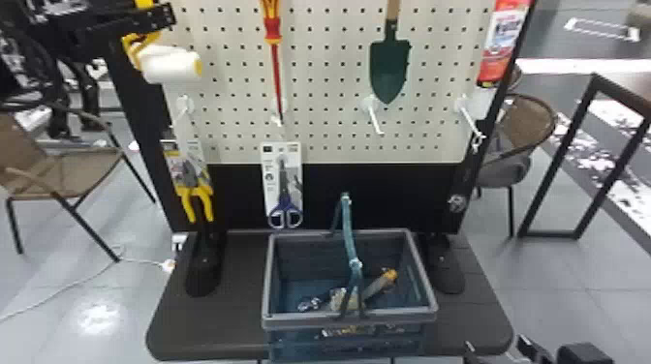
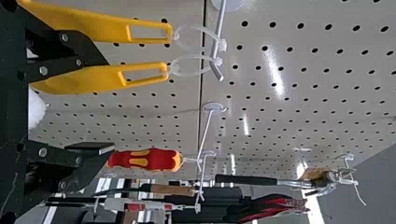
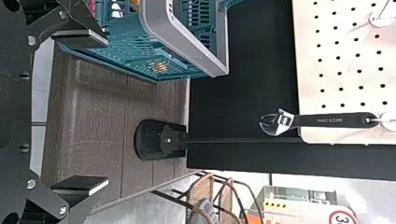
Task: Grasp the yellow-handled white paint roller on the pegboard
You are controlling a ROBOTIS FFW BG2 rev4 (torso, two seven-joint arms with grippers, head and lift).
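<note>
In the head view my left gripper [image 1: 154, 18] is at the upper left, just above the white paint roller [image 1: 170, 66], which hangs by the pegboard [image 1: 324, 97]. In the left wrist view two yellow handles hang by loops from one hook; the white roller [image 2: 36, 109] shows partly behind the gripper's base. My left gripper [image 2: 108, 105] is open there: one finger lies between the yellow handles, and the nearer yellow handle [image 2: 100, 79] is between the fingers, close to that finger. The right gripper [image 1: 495, 343] stays low at the right; in its wrist view the right gripper [image 3: 106, 112] is open and holds nothing.
A red screwdriver [image 1: 277, 72], a green trowel [image 1: 389, 65], pliers [image 1: 194, 184] and scissors [image 1: 285, 193] hang on the board. A basket [image 1: 348, 319] with tools stands on the dark base below. In the right wrist view an adjustable wrench [image 3: 327, 120] hangs on the board.
</note>
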